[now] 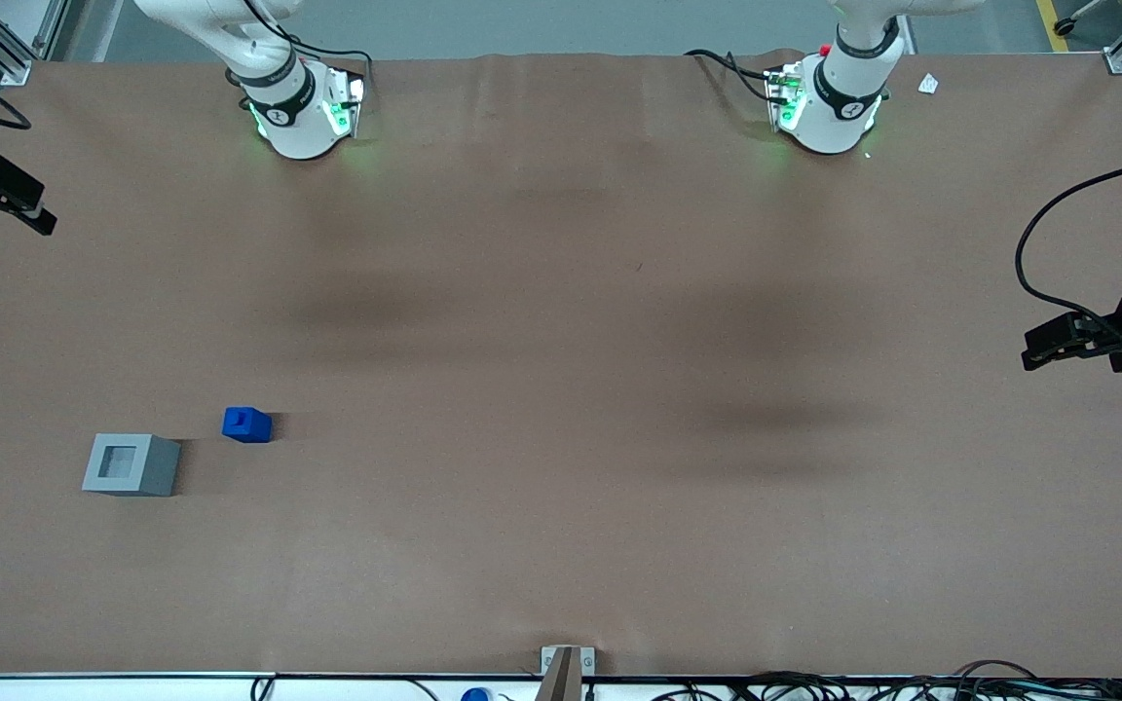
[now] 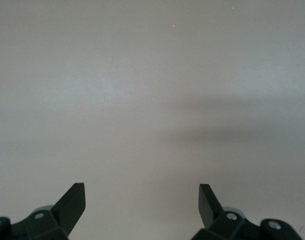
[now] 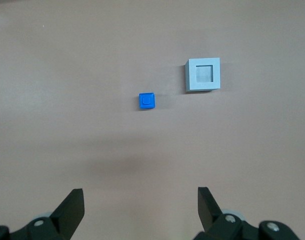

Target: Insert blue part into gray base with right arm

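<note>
The small bright blue plastic block (image 3: 147, 101) sits on the brown bench (image 1: 561, 389) just beside the light gray socketed base (image 3: 203, 75) — ahead of the black gripper (image 3: 141, 212), jaws spread, empty, seemingly high above.

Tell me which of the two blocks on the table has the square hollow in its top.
The gray base, the larger one; the small blue part lies apart from it. The tool hangs open high above both.

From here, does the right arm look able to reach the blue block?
Probably yes. The blue block sits alone on the table, apart from the gray base, and the open claw hangs above with nothing between.
</note>
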You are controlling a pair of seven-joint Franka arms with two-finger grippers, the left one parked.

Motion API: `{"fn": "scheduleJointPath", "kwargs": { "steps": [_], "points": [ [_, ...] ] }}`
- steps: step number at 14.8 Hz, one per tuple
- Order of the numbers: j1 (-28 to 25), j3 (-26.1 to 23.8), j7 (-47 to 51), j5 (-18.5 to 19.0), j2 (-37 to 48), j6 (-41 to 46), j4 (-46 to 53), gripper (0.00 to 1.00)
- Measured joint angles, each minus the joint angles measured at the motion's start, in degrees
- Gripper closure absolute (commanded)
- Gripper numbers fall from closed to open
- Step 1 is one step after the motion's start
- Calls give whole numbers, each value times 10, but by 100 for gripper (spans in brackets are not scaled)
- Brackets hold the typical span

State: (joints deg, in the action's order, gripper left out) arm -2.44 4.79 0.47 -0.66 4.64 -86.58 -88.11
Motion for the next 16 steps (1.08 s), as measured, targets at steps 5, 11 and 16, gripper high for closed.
{"fn": "scheduleJointPath", "kwargs": {
  "steps": [5, 11, 16],
  "points": [
    [0, -1, 0, 0, 0, 0, 0, 0],
    [-1, -5, 0, 0, -7, -1, 0, 0],
    [-5, -7, 0, 0, -55, -18, -2, 0]
  ]
}}
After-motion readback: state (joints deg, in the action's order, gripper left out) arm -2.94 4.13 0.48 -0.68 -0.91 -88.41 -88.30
